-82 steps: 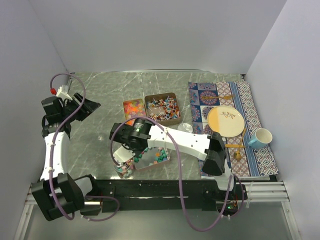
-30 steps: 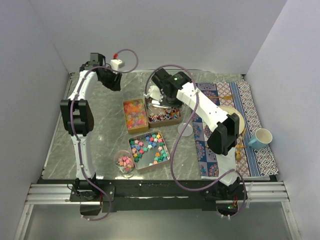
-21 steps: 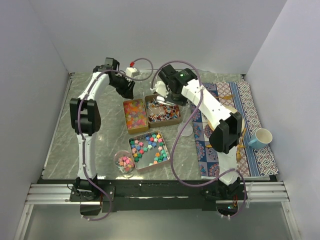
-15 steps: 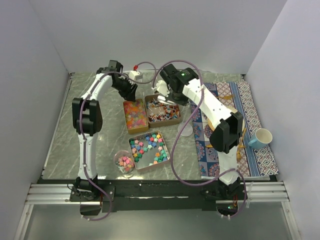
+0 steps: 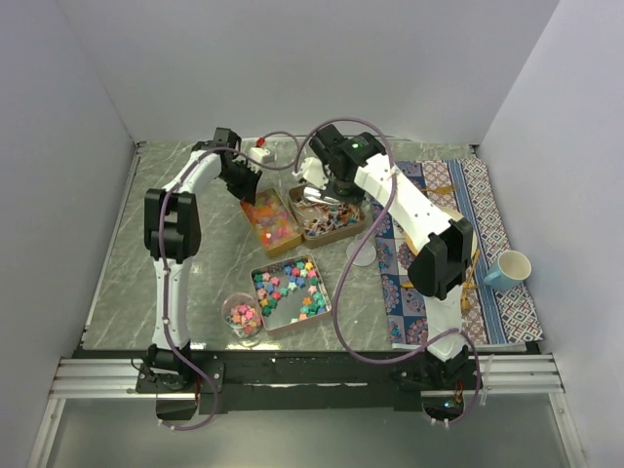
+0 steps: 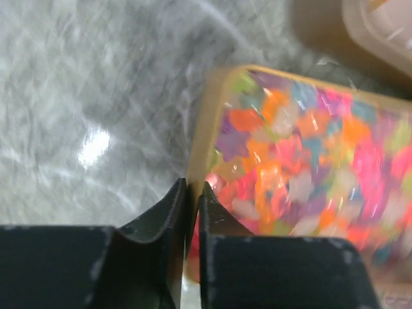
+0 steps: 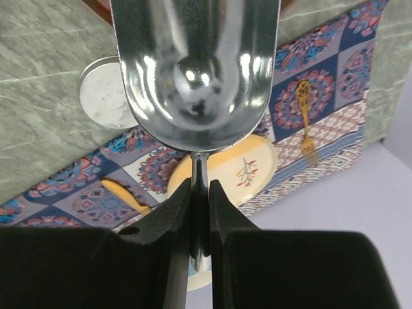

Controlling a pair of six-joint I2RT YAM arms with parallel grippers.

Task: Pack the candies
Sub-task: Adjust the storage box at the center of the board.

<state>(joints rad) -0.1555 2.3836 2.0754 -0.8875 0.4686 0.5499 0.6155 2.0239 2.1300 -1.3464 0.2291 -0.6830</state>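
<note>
Nearest, pastel stars are heaped; beyond, neon bits and wrapped twists are piled side by side.

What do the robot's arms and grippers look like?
The left arm and right arm have white links, black joint housings and a looping mauve cable. A white connector with a red tip sits near the left wrist; a green light glows on the right. Left gripper and right gripper have black, scuffed fingers.
</note>
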